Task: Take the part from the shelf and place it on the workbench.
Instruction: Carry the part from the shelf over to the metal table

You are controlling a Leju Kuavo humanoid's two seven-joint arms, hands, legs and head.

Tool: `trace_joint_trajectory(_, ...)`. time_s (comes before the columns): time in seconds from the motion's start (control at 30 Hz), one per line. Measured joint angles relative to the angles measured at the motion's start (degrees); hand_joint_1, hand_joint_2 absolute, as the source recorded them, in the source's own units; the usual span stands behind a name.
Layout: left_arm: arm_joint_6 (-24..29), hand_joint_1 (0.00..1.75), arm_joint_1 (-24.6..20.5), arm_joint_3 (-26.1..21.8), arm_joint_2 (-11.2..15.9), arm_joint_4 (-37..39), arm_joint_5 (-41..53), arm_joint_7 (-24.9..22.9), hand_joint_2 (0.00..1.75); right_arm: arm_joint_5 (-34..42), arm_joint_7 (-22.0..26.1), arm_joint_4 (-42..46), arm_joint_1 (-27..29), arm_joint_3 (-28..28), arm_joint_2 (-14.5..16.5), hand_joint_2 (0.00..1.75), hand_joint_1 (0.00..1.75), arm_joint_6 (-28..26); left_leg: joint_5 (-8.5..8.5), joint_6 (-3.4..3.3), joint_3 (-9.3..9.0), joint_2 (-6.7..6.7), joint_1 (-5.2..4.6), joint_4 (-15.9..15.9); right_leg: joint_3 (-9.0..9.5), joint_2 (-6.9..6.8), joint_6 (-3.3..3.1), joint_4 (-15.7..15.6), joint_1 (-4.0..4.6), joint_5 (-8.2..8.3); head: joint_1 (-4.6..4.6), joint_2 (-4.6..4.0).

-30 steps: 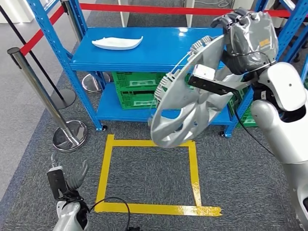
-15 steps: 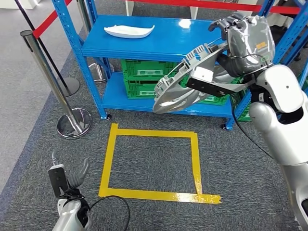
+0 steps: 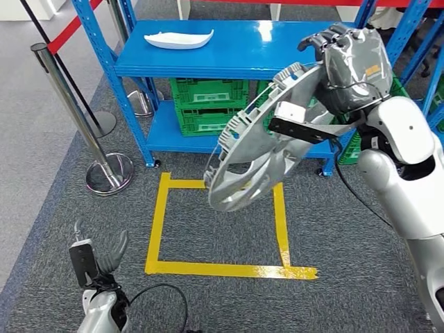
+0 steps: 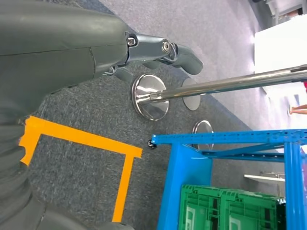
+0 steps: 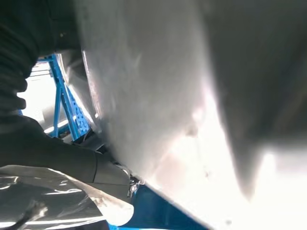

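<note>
My right hand (image 3: 335,48), wrapped in a shiny cover, grips the rim of a large silver wheel cover (image 3: 257,149) and holds it tilted in the air in front of the blue shelf (image 3: 230,59). Up close in the right wrist view the same wheel cover (image 5: 152,86) is a blurred pale surface against the hand. Low at my left side hangs my left hand (image 3: 107,257), fingers apart and holding nothing; its thumb and fingers (image 4: 170,50) reach out over the carpet in the left wrist view. A white elongated part (image 3: 177,39) lies on the shelf's top board.
A yellow tape rectangle (image 3: 157,222) marks the grey carpet before the shelf. Green crates (image 3: 209,104) stand on the lower shelf board. Chrome stanchions (image 3: 107,173) with a red rope stand to the left of the shelf.
The whole picture has shifted, so the camera has moved. The wheel cover tipped flatter half a second ago and now hangs steeper and lower again in my right hand. The left hand is unchanged.
</note>
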State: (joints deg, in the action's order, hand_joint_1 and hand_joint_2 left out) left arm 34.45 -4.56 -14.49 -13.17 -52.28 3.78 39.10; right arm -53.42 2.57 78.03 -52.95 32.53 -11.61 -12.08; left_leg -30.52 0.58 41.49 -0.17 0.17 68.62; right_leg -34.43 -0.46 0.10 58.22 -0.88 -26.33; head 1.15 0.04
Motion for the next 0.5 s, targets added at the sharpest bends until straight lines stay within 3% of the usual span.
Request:
trace_joint_trajectory(0.03, 0.00, 0.00, 0.00, 0.00, 0.02, 0.00, -0.01, 0.00, 1.75, 0.00, 0.01, 0.00, 0.00, 0.06, 0.00, 1.75, 1.75, 0.01, -1.92, 0.27, 0.58, 0.00, 0.20, 3.62, -0.65, -0.02, -0.06, 0.20, 0.00, 0.39, 0.04, 0.00)
trace_joint_trajectory(0.07, 0.00, 0.00, 0.00, 0.00, 0.03, 0.00, -0.01, 0.00, 1.75, 0.00, 0.01, 0.00, 0.00, 0.11, 0.00, 1.75, 1.75, 0.01, -2.66, 0.49, 0.63, 0.00, 0.37, 6.03, -1.35, -0.02, -0.01, 0.44, 0.00, 0.80, 0.02, 0.00)
trace_joint_trajectory(0.1, -0.01, 0.00, -0.01, 0.00, 0.03, 0.00, -0.01, 0.00, 1.75, 0.00, 0.01, 0.00, 0.00, 0.14, 0.00, 1.75, 1.75, 0.01, -2.10, 0.66, -0.18, 0.01, 0.54, 6.63, -2.15, -0.02, 0.10, 0.70, -0.02, 1.23, 0.03, 0.00)
trace_joint_trajectory(0.13, -0.01, 0.00, -0.04, 0.00, 0.03, 0.00, -0.01, 0.00, 1.75, 0.00, 0.01, 0.01, 0.00, 0.15, 0.00, 1.75, 1.75, 0.01, -0.69, 0.77, -1.75, 0.01, 0.71, 5.43, -2.90, 0.00, 0.25, 0.98, -0.04, 1.65, 0.04, 0.00)
trace_joint_trajectory(0.2, -0.19, 0.00, -0.12, 0.02, 0.03, -0.05, 0.00, 0.00, 1.75, -0.01, 0.01, 0.06, -0.02, 0.10, -0.01, 1.75, 1.75, 0.01, 1.32, 0.80, -6.66, -0.02, 0.88, -0.94, -4.21, 0.06, 0.77, 1.49, -0.06, 2.39, 0.04, 0.00)
trace_joint_trajectory(0.27, -0.50, 0.00, -0.17, 0.09, 0.04, -0.34, 0.01, 0.00, 1.75, -0.02, 0.01, 0.15, -0.10, -0.01, -0.02, 1.75, 1.75, 0.01, 0.64, 0.37, -10.11, -0.15, 0.65, -6.88, -5.00, 0.08, 1.40, 1.59, -0.05, 3.34, -0.01, 0.00)
trace_joint_trajectory(0.3, -0.63, 0.00, -0.16, 0.13, 0.05, -0.49, 0.01, 0.00, 1.75, -0.02, 0.01, 0.18, -0.14, -0.04, -0.02, 1.75, 1.75, 0.01, 0.23, 0.03, -10.58, -0.21, 0.41, -8.28, -5.26, 0.06, 1.72, 1.34, -0.09, 3.99, -0.02, 0.00)
trace_joint_trajectory(0.37, -0.75, 0.00, -0.04, 0.16, 0.07, -0.61, 0.02, 0.00, 1.75, -0.02, 0.00, 0.14, -0.07, -0.04, -0.09, 1.75, 1.75, 0.01, 1.28, -0.86, -9.93, -0.15, 0.26, -9.17, -5.77, 0.14, 2.39, 0.68, -0.32, 5.08, -0.03, 0.00)
trace_joint_trajectory(0.4, -0.80, 0.00, 0.02, 0.18, 0.08, -0.62, 0.01, 0.00, 1.75, -0.02, 0.00, 0.10, 0.01, -0.04, -0.17, 1.75, 1.75, 0.02, 2.03, -1.38, -9.44, -0.05, 0.28, -9.44, -6.33, 0.22, 2.68, 0.87, -0.40, 4.45, -0.09, 0.00)
trace_joint_trajectory(0.43, -0.83, 0.00, 0.06, 0.22, 0.07, -0.65, 0.01, 0.00, 1.75, -0.02, -0.01, 0.07, 0.07, -0.05, -0.26, 1.75, 1.75, 0.02, 2.80, -1.87, -8.83, 0.06, 0.37, -9.69, -7.04, 0.31, 2.90, 2.05, -0.42, 2.73, -0.20, 0.00)
trace_joint_trajectory(0.5, -0.85, 0.00, 0.05, 0.33, 0.04, -0.73, 0.01, 0.00, 1.75, -0.02, -0.01, 0.04, 0.07, -0.05, -0.37, 1.75, 1.75, 0.02, 4.09, -2.54, -7.45, 0.18, 0.35, -9.84, -8.69, 0.38, 3.07, 7.85, -0.37, -2.92, -0.36, 0.00)
